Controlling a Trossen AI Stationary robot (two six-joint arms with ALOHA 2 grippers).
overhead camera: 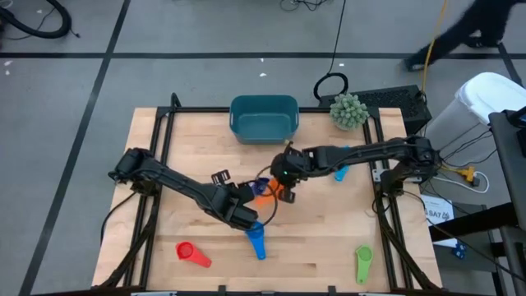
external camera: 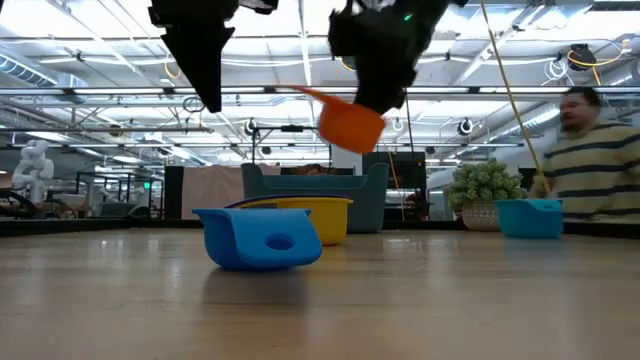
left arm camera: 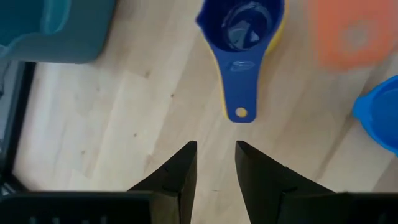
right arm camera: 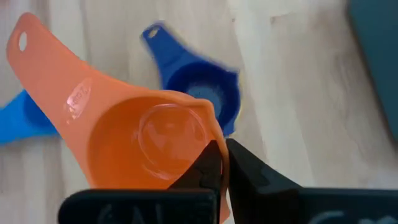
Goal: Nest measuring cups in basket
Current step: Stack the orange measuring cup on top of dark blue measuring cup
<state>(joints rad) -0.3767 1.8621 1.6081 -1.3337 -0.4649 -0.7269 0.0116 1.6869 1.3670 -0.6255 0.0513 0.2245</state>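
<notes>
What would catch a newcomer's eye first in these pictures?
The orange measuring cup, pinched by its rim in the right gripper and hanging in the air above mid-table. Beneath it a dark blue cup sits nested in a yellow one, with the open left gripper hovering nearby.

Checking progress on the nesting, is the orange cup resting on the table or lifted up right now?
Lifted. In the low view the orange cup hangs clear above the table, and the right wrist view shows the right tool pinching its rim.
</notes>
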